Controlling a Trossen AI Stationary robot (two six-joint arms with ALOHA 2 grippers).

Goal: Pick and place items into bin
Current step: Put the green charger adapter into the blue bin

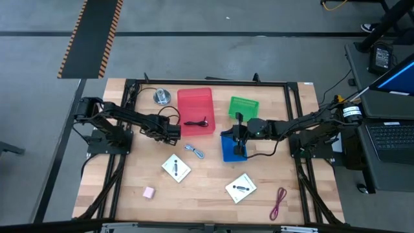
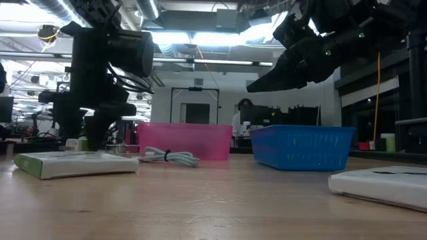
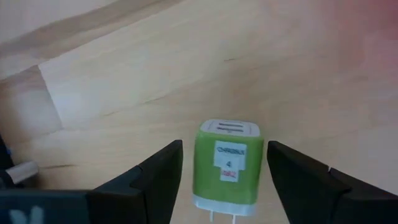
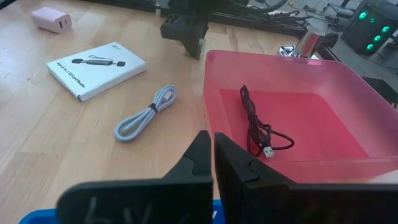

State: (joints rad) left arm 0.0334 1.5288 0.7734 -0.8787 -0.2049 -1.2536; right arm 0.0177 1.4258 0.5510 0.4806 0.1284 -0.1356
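Observation:
My left gripper (image 3: 224, 146) is open and low over the table by the red bin's (image 1: 195, 111) left side (image 1: 173, 132). Its fingers stand on either side of the tiny green-white piece (image 3: 227, 165), which lies flat on the wood, with a small gap each side. My right gripper (image 4: 213, 155) is shut and empty above the blue bin (image 1: 231, 149). Two white cards (image 1: 176, 167) (image 1: 240, 188), the pink cube (image 1: 149, 192), the dark red cord (image 1: 279, 202) and the silvery-blue cable (image 1: 193, 151) lie on the table. A dark cord (image 4: 258, 127) lies in the red bin.
A green bin (image 1: 243, 107) stands beyond the blue one, and a round silver disc (image 1: 161, 96) sits left of the red bin near the far edge. Bare wood shows between the cards near the front edge. A person shows far behind the table in the low view (image 2: 241, 117).

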